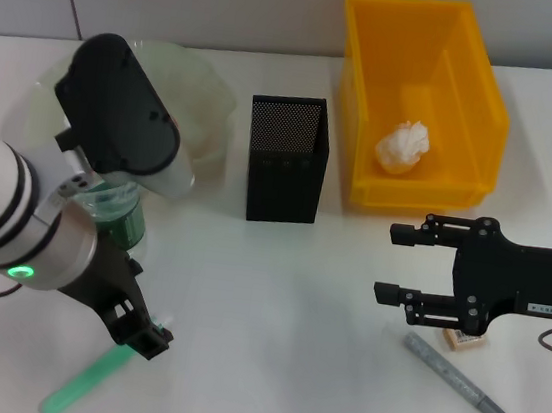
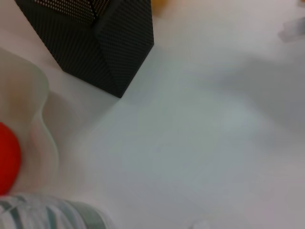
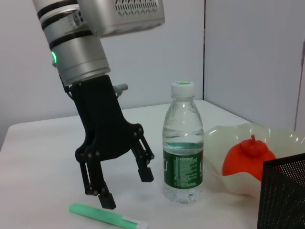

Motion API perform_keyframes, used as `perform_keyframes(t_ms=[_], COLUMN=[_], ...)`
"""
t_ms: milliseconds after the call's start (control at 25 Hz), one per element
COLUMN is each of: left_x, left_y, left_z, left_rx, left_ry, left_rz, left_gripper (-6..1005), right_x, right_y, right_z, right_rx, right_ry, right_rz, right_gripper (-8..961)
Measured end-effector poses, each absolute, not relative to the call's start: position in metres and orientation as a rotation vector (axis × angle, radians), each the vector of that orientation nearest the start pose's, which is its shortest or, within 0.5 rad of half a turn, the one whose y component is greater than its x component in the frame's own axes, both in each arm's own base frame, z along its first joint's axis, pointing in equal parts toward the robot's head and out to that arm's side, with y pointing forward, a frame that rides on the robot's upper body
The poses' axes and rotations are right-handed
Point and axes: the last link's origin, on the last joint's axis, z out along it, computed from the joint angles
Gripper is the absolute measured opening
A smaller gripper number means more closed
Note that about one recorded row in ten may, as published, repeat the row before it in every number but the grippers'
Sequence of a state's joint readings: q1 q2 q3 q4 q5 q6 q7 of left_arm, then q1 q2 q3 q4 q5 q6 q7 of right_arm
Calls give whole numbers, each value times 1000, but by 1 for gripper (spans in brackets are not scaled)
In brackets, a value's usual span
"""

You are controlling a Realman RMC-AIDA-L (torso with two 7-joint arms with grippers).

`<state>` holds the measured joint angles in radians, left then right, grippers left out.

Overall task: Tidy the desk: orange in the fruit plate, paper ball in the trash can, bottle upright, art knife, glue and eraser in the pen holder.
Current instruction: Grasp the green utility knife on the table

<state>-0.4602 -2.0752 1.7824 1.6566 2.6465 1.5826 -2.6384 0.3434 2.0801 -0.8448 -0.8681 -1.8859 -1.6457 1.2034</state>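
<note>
My left gripper (image 1: 144,336) is open just above the table, over one end of a green glue stick (image 1: 83,379) that lies flat. In the right wrist view the left gripper (image 3: 126,188) hangs open over the glue stick (image 3: 102,215), beside the upright bottle (image 3: 182,148). The bottle (image 1: 118,217) is partly hidden under my left arm. The orange (image 3: 250,155) lies in the translucent fruit plate (image 1: 204,92). The paper ball (image 1: 404,147) lies in the yellow bin (image 1: 467,84). My right gripper (image 1: 388,263) is open and empty, near the eraser (image 1: 466,341) and the grey art knife (image 1: 461,382).
The black mesh pen holder (image 1: 287,158) stands between the plate and the bin. In the left wrist view the pen holder (image 2: 105,43), the plate's rim (image 2: 40,105) and the orange (image 2: 7,157) show. White table all around.
</note>
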Motion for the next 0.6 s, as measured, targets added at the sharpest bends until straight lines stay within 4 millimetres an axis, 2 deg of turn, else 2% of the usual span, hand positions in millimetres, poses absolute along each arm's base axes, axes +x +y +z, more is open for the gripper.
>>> perform_keyframes(t_ms=[360,560,600], left_x=[-148,-147,-147], left_y=[293,290,290], left_z=[-39,-47,-47], left_rx=[-2703,-2712,-2711], left_ry=[-518,-495,-494], left_rz=[699,722,727], left_gripper=[778,648,648], right_x=[274,273,273], right_y=[292,292,292], right_z=[19,18,18], right_rx=[-2759,-2763,-2763], right_ry=[265,266,266], right_rz=[637,637,637], right_gripper=[691,691,691])
